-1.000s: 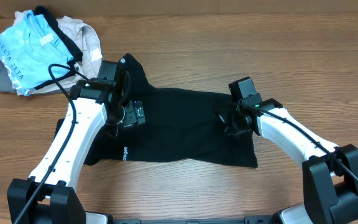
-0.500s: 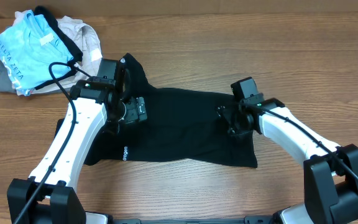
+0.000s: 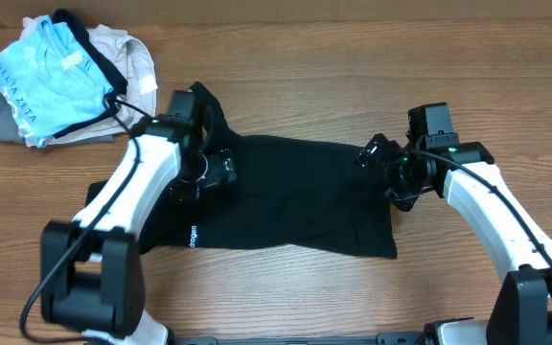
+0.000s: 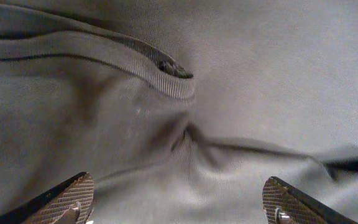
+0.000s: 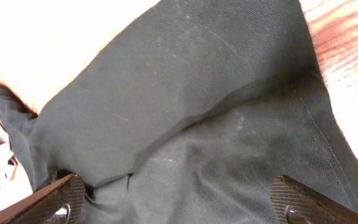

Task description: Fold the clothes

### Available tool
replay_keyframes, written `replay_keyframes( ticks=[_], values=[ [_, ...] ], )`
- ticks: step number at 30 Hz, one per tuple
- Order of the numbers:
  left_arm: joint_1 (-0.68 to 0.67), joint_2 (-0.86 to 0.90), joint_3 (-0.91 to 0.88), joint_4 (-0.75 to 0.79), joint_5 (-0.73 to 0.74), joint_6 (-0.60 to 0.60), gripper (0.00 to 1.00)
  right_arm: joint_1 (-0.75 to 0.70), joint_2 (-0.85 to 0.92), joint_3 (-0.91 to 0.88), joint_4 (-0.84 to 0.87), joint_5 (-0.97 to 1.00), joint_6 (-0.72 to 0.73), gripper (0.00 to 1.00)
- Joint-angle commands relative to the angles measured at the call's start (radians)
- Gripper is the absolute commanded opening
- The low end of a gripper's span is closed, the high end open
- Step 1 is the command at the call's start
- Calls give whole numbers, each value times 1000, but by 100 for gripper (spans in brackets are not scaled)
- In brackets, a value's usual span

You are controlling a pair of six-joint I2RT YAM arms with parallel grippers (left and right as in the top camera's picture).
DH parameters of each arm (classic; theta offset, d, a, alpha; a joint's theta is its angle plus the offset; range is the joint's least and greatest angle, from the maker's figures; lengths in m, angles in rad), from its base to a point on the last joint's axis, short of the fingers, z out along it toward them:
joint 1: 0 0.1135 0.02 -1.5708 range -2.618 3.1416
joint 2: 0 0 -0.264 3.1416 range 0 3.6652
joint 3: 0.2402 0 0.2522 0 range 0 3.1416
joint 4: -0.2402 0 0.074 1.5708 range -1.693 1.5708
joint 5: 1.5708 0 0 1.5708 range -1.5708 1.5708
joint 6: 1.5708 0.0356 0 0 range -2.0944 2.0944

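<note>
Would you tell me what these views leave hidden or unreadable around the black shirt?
- Overhead: the left arm hides the part of the shirt beneath it.
- Wrist views: the hem logo is out of view.
- Wrist views: the bottom edge cuts off the left fingers and right fingers; only tips show.

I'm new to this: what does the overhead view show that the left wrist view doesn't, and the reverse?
Only overhead: the whole black T-shirt lying spread on the wooden table, the left arm and right arm reaching over it, and a pile of other clothes in the far left corner. Only the left wrist: a close look at a ribbed edge of the fabric, the creases below it, and the left tool with its fingertips wide apart, gripping nothing. Both: the black shirt's fabric.
</note>
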Motion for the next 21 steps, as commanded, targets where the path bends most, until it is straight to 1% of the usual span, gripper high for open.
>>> replay_keyframes(
  ticks=[1, 7, 14, 17, 19, 21],
  values=[
    [-37, 39, 21, 13, -85, -79, 90, -1, -7, 19, 10, -1, -35, 100],
    [-93, 80, 57, 51, -187, -105, 91, -1, -7, 19, 18, -1, -35, 100],
    [-103, 132, 57, 83, -286, -143, 89, -2, -7, 19, 17, -1, -35, 100],
    [-101, 140, 57, 98, -305, -145, 83, -2, -7, 19, 20, -1, -35, 100],
    [-102, 145, 57, 107, -304, -145, 76, -2, -7, 19, 21, -1, -35, 100],
    [-102, 151, 57, 113, -305, -145, 74, -1, -7, 19, 21, -1, -35, 100]
  ],
)
